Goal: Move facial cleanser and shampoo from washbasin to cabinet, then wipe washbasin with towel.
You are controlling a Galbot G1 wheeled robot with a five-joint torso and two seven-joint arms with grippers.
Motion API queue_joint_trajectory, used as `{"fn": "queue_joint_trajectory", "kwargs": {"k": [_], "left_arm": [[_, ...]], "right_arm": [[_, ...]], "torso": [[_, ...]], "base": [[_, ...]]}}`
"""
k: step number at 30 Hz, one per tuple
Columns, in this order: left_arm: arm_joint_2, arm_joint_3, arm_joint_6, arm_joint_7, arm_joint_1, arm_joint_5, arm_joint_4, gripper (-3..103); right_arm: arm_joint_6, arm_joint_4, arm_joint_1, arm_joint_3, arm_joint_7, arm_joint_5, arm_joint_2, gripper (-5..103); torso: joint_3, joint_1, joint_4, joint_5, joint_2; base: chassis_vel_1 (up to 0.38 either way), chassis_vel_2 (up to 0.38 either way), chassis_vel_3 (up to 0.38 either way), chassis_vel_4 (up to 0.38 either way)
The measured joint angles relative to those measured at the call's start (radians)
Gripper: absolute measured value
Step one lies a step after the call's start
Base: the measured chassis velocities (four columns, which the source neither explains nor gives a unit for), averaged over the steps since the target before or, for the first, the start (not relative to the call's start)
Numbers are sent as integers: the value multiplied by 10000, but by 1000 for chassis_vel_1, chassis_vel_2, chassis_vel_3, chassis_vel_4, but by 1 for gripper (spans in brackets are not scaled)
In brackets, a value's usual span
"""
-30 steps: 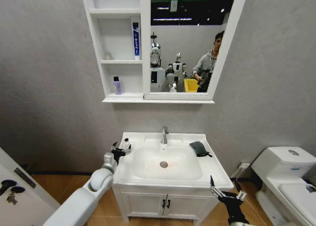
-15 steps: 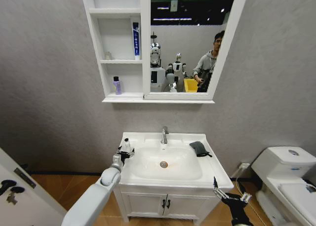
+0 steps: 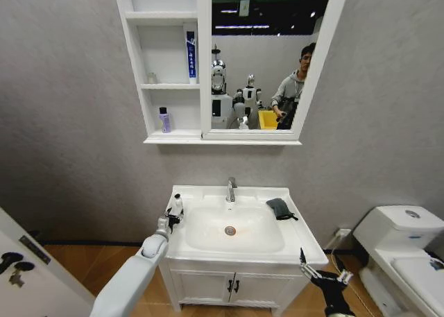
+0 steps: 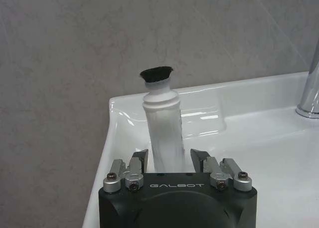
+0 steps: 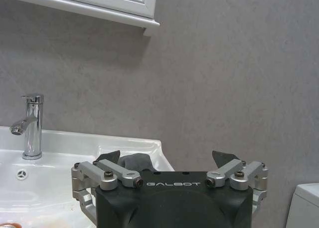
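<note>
The left gripper (image 4: 169, 163) stands open around a white bottle (image 4: 163, 133) on the washbasin (image 3: 208, 249) left rim, not yet clamped. The towel (image 3: 279, 207) lies unused at the right. The right gripper (image 5: 169, 160) waits open, empty, low beside the basin. One purple bottle (image 3: 164, 120) seems already in the cabinet (image 3: 204, 60).

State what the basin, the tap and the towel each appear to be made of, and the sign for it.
Basin: glossy white ceramic, probably, with light reflections.
Tap: polished chrome-like metal, mirror-bright.
Towel: soft dark grey cloth, matte and rumpled.
</note>
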Motion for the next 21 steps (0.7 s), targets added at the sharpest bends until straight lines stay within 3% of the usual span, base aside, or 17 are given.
{"fn": "queue_joint_trajectory", "kwargs": {"k": [8, 16, 18, 19, 20, 21], "left_arm": [[58, 66, 98, 124, -17, -2, -166, 28], [618, -18, 225, -7, 218, -215, -1334, 28], [1188, -36, 702, -669, 296, -527, -2448, 28], [1558, -52, 1250, -1261, 289, -765, -3186, 28], [1558, -52, 1250, -1261, 289, -765, -3186, 28], [2017, -70, 1779, -1655, 225, -1102, -3986, 28]], "right_arm": [[36, 24, -69, 51, 15, -18, 70, 100], [59, 17, -51, 16, 17, -46, 102, 100], [58, 17, 4, -30, 19, -58, 93, 100], [53, 17, 26, -55, 20, -64, 86, 100], [53, 17, 26, -55, 20, -64, 86, 100], [48, 6, 50, -85, 19, -72, 80, 100]], "torso": [[0, 1, -1, 0, 0], [0, 0, 0, -2, 0], [0, 0, 0, -2, 0], [0, 0, 1, -1, 0], [0, 0, 1, -1, 0], [0, 0, 2, -3, 0]], "base": [[0, 0, 0, 0], [0, 0, 0, 0], [0, 0, 0, 0], [0, 0, 0, 0], [0, 0, 0, 0], [0, 0, 0, 0]]}}
